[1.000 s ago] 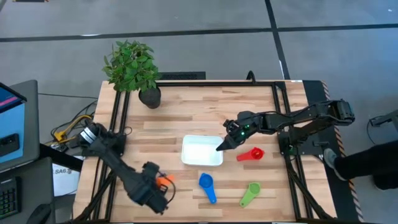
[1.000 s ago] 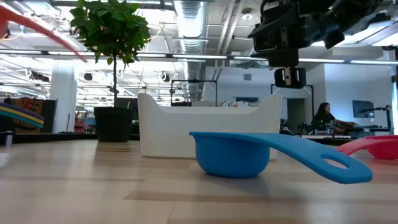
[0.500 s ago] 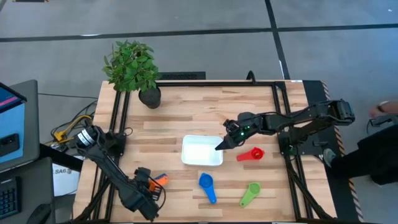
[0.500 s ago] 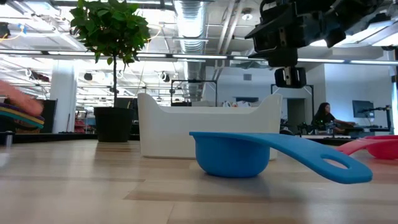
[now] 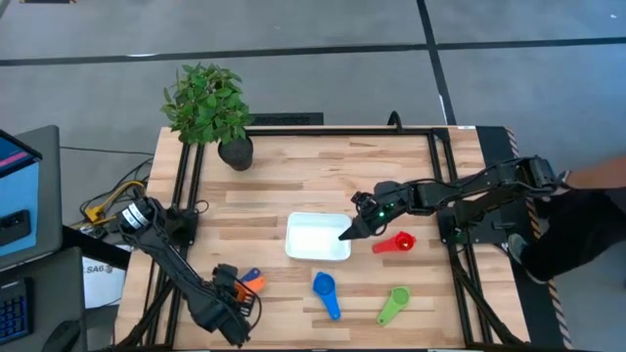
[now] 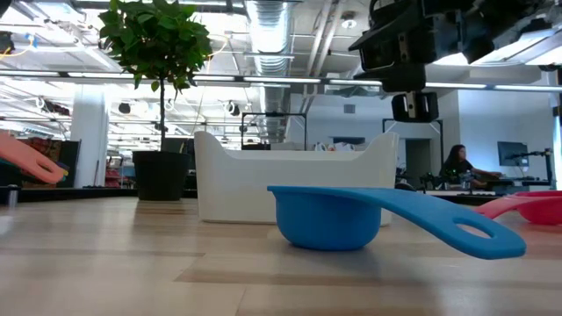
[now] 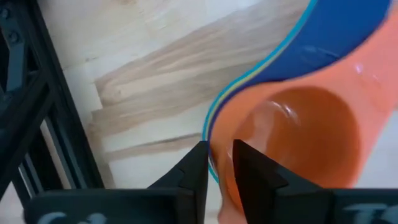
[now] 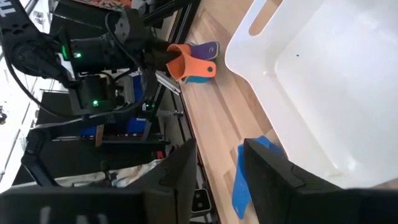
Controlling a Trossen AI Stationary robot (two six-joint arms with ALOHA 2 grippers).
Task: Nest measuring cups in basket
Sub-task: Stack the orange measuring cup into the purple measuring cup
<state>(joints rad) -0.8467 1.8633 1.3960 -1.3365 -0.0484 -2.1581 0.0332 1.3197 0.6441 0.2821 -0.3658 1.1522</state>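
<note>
Basket (image 5: 318, 237): shallow white rectangular tray with rounded corners, near the middle of the tabletop (image 5: 293, 186), long axis across it; the low view shows a raised end wall (image 6: 290, 180) with a dipped rim.
Orange stack (image 5: 246, 282): an orange cup with dark blue nested against it and thin yellow and light-blue rims outside the dark blue, upright near the front left corner; handles point toward the basket.
Blue cup (image 5: 325, 290): upright just in front of the basket, handle (image 5: 332, 309) pointing to the front edge and slightly right.
Red cup (image 5: 398, 242): right of the basket, handle toward it.
Green cup (image 5: 393, 301): front right, handle running to the front left.
Left gripper (image 7: 216, 163): low at the front left, fingers narrowly apart astride the orange cup's rim (image 7: 214, 134).
Right gripper (image 5: 350, 231): at the basket's right edge, above it, fingers partly apart, holding nothing.
Writing: none readable.
Plant pot (image 5: 236, 152): black, back left.
</note>
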